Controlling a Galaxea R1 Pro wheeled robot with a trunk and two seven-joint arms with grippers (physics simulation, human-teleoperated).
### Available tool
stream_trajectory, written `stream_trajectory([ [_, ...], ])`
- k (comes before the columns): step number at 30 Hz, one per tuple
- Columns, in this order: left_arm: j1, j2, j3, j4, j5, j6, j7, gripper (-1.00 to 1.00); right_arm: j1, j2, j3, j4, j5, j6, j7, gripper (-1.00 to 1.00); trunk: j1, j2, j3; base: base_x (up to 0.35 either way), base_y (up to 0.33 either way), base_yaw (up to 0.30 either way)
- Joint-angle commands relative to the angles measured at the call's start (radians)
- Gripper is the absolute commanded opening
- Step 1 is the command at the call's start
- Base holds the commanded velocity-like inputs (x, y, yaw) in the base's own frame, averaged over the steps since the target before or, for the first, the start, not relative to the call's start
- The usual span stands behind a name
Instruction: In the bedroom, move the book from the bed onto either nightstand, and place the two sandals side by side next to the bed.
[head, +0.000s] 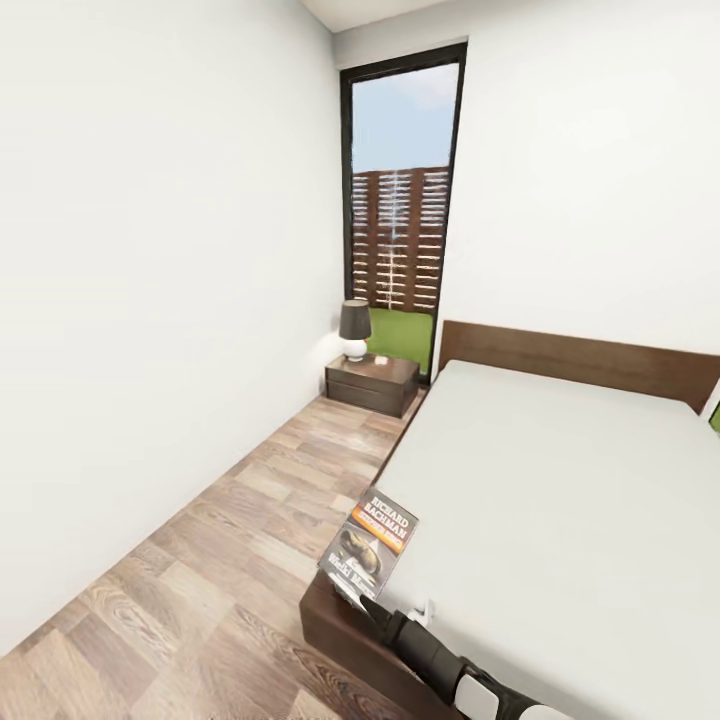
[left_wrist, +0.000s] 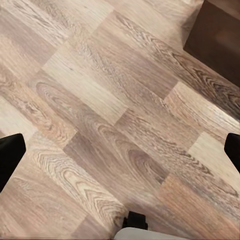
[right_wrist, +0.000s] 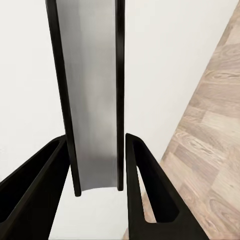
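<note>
My right gripper (head: 358, 597) is shut on the lower edge of the book (head: 369, 545), a dark paperback with orange and white lettering, and holds it upright above the near left corner of the bed (head: 560, 500). In the right wrist view the book (right_wrist: 95, 100) stands edge-on between the two black fingers (right_wrist: 145, 190). The nightstand (head: 372, 384) sits in the far corner, left of the dark headboard. My left gripper (left_wrist: 120, 152) is open over bare wood floor (left_wrist: 100, 100), its tips at the picture's sides. The sandals are out of view.
A lamp (head: 354, 328) with a dark shade stands on the nightstand. A tall dark-framed window (head: 400, 200) is behind it. A strip of wood-plank floor (head: 220, 560) runs between the white left wall and the bed. A dark brown corner (left_wrist: 220, 35) shows near my left gripper.
</note>
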Motion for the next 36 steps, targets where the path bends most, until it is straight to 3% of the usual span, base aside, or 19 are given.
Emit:
stream_trajectory([
  [1,-0.001,0.001,-0.009,-0.001,0.006,-0.002,0.006,1.0,-0.001,0.0,-0.007,-0.001,0.01,-0.011,0.0,-1.0,0.001,-0.002,-0.002,0.0,0.176,0.29],
  [26,-0.001,0.001,-0.009,-0.001,0.005,-0.002,0.006,1.0,-0.001,0.001,-0.006,-0.001,0.011,-0.011,0.0,-1.0,0.001,-0.002,-0.002,0.0,0.041,0.286],
  [36,-0.001,-0.01,-0.009,-0.001,0.005,-0.002,0.006,1.0,-0.001,0.002,-0.006,-0.001,0.011,-0.011,0.0,-1.0,0.001,-0.002,-0.002,0.0,0.0,0.284],
])
